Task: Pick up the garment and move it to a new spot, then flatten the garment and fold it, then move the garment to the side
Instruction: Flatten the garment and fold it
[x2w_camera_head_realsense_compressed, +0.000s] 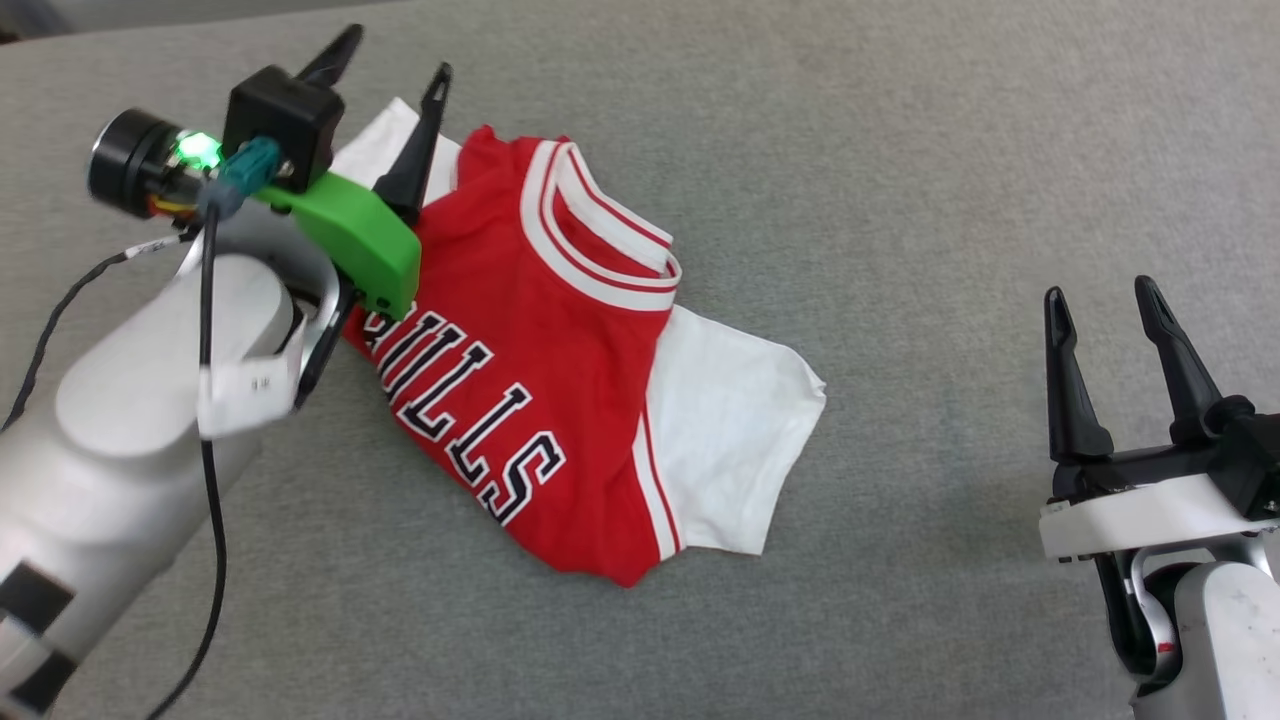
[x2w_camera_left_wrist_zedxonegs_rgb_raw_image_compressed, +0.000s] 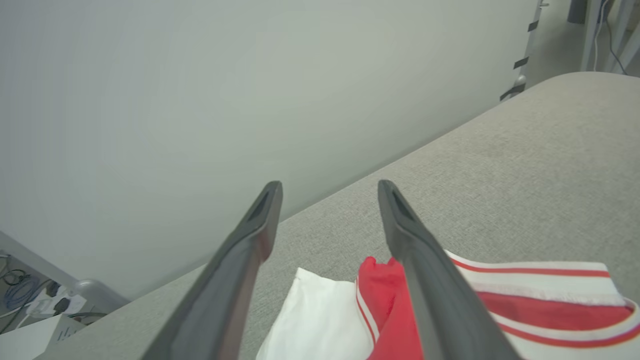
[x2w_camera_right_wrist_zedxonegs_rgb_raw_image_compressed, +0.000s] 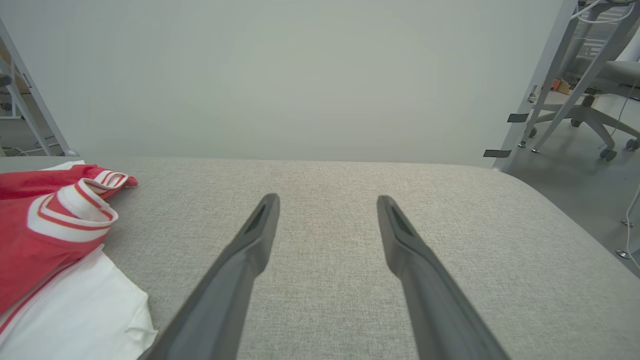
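Left tool (x2w_camera_head_realsense_compressed: 395, 55): released, fingers spread above garment's (x2w_camera_head_realsense_compressed: 540, 400) white sleeve.
Right tool (x2w_camera_head_realsense_compressed: 1098, 290): released, well apart from it.
Garment: bunched on table (x2w_camera_head_realsense_compressed: 900, 150).

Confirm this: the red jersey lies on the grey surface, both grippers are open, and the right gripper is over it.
Not right: in the head view the left gripper is over the jersey; the right gripper stands apart. The rest holds.
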